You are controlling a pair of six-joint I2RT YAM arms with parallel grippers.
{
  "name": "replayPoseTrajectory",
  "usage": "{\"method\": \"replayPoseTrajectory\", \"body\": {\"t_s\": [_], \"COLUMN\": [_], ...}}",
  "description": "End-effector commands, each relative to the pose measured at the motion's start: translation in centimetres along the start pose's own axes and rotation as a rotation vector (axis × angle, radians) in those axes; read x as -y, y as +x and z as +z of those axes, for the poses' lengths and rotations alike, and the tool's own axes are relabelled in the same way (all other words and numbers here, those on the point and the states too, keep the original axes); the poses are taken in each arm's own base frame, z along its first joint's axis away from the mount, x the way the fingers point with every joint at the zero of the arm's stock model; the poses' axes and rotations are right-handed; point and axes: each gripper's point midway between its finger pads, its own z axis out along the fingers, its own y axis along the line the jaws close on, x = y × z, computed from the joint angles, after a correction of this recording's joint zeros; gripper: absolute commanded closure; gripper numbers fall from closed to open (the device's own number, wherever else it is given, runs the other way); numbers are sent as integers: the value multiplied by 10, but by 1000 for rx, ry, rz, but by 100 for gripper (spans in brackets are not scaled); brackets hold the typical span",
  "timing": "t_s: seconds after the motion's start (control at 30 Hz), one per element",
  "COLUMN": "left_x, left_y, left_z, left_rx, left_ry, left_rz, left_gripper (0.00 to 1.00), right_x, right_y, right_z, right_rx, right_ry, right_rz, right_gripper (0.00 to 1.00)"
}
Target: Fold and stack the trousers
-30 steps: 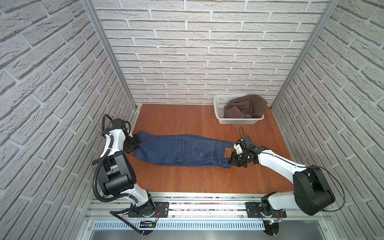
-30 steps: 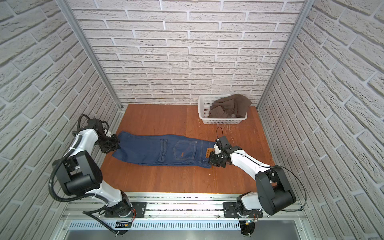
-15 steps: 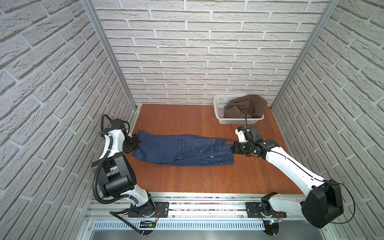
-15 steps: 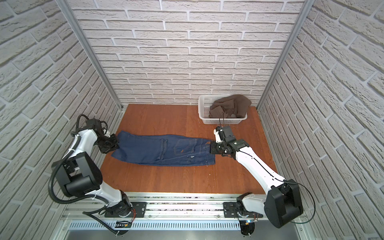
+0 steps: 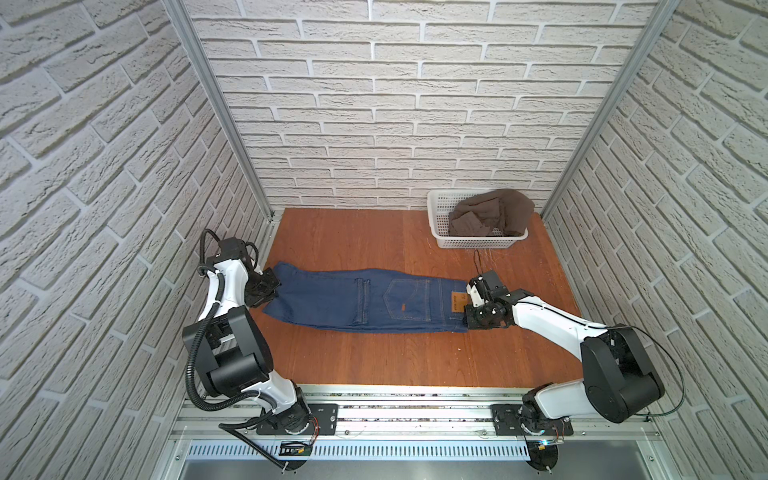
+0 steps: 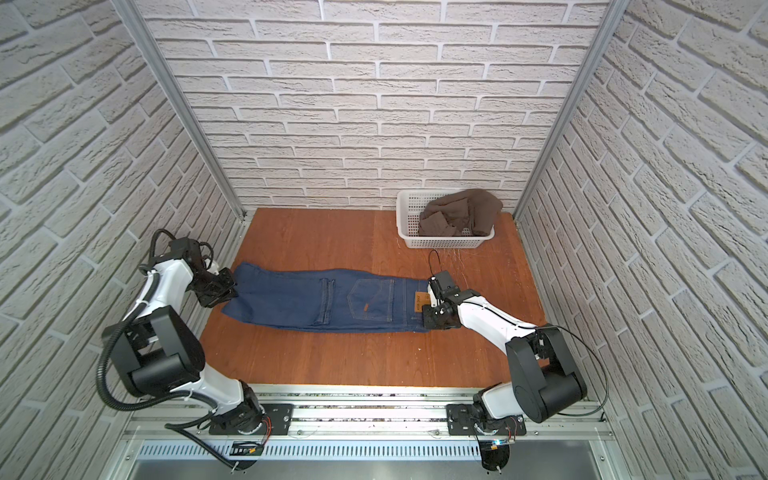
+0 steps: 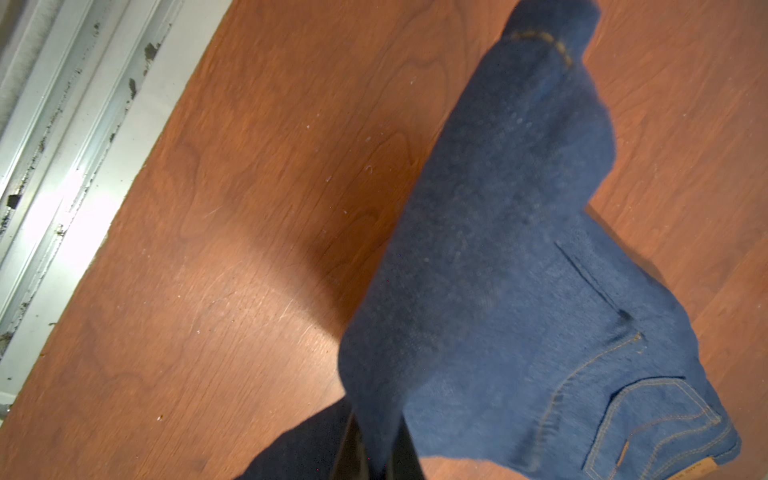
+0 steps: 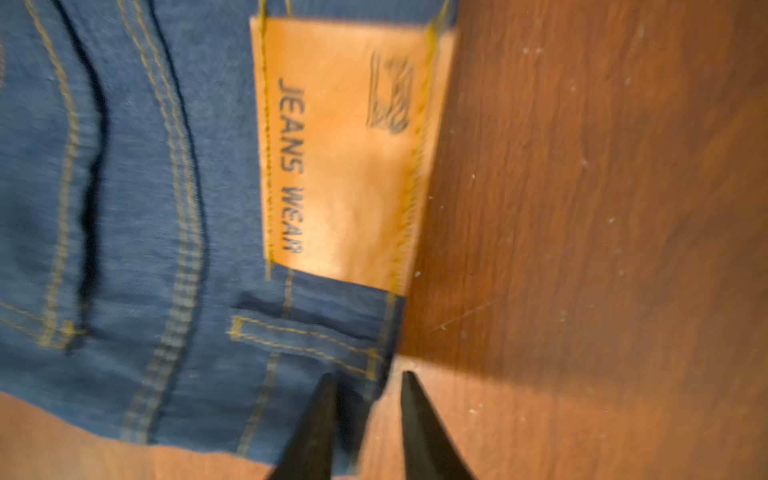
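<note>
At the right gripper [image 8: 368, 376]: black tapered fingers [image 8: 419, 424] parted, straddling the waistband's near corner, not pinching it.
Left gripper [image 7: 379, 440]: clamped on a denim fold at the left end.
Handling note: stiff, heavy cloth. Judged best to settle the waistband flat with edges aligned before regrasping for the next fold.
Trousers [image 5: 365, 299]: dark blue denim, tan-orange stitching, back pocket up, lying left to right across mid-table as a narrow band.
Patch [image 8: 340, 153]: smooth tan, stamped lettering.
Table [image 5: 374, 237]: reddish wood grain.
Basket [image 5: 436, 220]: white perforated plastic, far right, holding crumpled brown cloth [image 5: 490, 216].

Dark blue denim trousers [image 5: 332, 299], folded lengthwise, mostly flat, waistband rightward
</note>
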Motion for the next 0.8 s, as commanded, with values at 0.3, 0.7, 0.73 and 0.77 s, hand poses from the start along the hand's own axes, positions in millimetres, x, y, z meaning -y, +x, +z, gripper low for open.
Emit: {"method": "replayPoseTrajectory", "body": {"t_s": [0.3,0.7,0.73,0.77], "left_x": [-1,1,1,1], "left_y": [-4,-3,-3,-4], "left_z": [-13,-16,-16,-17], "left_rx": [49,50,49,52], "left_ry": [10,15,15,17], "left_rz": [13,17,17,17], "left_gripper": [100,100,100,100], "right_x": [-23,-40,-40,-41], "right_y": [-48,-60,-58,-55], "right_z": [1,41,43,45], "right_rx": [61,-26,-35,-43], "right_ry": [-111,-239,-244,-248], "right_rz": [82,119,122,125], "right_gripper": [41,61,66,72]}}
